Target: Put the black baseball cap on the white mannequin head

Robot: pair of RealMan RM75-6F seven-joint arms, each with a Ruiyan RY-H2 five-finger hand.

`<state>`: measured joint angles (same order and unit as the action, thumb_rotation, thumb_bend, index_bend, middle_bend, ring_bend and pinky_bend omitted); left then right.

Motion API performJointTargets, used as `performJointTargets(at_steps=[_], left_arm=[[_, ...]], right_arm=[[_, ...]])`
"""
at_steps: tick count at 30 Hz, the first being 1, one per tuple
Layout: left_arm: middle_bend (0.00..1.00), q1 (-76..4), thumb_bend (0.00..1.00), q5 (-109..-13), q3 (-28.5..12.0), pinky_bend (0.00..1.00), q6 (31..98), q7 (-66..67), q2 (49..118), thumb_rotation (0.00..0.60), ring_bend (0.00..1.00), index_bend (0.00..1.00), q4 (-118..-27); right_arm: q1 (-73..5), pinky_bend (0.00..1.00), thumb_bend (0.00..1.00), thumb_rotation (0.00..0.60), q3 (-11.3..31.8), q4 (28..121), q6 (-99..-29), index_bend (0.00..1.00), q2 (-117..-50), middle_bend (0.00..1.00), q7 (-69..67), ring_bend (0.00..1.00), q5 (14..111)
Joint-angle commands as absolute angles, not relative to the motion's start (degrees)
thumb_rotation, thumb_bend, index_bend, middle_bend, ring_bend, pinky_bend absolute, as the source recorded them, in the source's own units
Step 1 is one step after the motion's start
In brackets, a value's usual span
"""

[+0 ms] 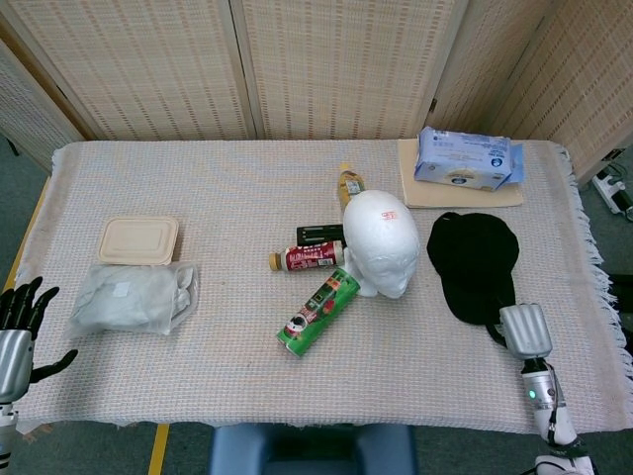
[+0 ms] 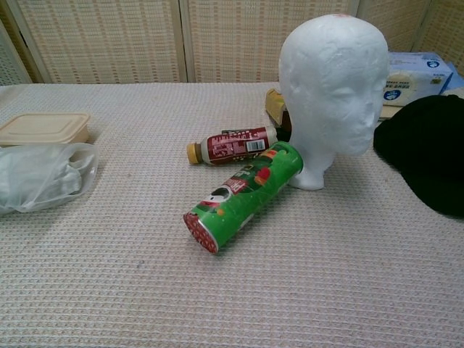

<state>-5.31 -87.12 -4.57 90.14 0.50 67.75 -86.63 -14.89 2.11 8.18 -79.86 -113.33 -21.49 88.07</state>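
The black baseball cap [image 1: 475, 259] lies flat on the table, right of the white mannequin head [image 1: 382, 242], and shows at the right edge of the chest view [image 2: 429, 148]. The mannequin head [image 2: 333, 80] stands upright, bare. My right hand [image 1: 522, 332] sits at the near end of the cap's brim, its silver back facing up. Its fingers blend into the black cloth, so any hold is hidden. My left hand [image 1: 18, 332] hovers off the table's near left corner with fingers spread, holding nothing.
A green can [image 1: 318, 311] and a red bottle [image 1: 306, 259] lie against the head's left side, with a yellow bottle [image 1: 349, 185] behind it. A beige lunch box [image 1: 138, 239] and plastic bag [image 1: 134, 297] lie at the left. A wipes pack [image 1: 465, 158] rests at the back right.
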Motion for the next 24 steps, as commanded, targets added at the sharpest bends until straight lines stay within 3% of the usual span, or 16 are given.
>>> performJointTargets(at_steps=[1, 10, 24], left_arm=[[0.06, -5.2, 0.15, -87.2, -4.6, 0.1, 90.3, 0.5, 67.8, 0.6, 0.0, 0.17, -86.6], [0.07, -5.1, 0.15, -87.3, -4.8, 0.1, 90.9, 0.6, 67.9, 0.6, 0.0, 0.17, -86.5], [0.07, -4.9, 0.15, -87.3, -5.3, 0.1, 91.9, 0.7, 68.5, 0.6, 0.0, 0.17, -86.0]], right_arm=[[-15.1, 1.0, 0.26, 0.6, 2.4, 8.3, -80.4, 0.46, -113.4, 1.0, -21.9, 1.0, 87.8], [-16.6, 1.0, 0.26, 0.6, 4.8, 9.0, -81.9, 0.46, -113.2, 1.0, -24.1, 1.0, 85.6], [-19.4, 1.0, 0.27, 0.6, 8.3, 10.5, -83.0, 0.54, -112.7, 1.0, -26.9, 1.0, 82.5]])
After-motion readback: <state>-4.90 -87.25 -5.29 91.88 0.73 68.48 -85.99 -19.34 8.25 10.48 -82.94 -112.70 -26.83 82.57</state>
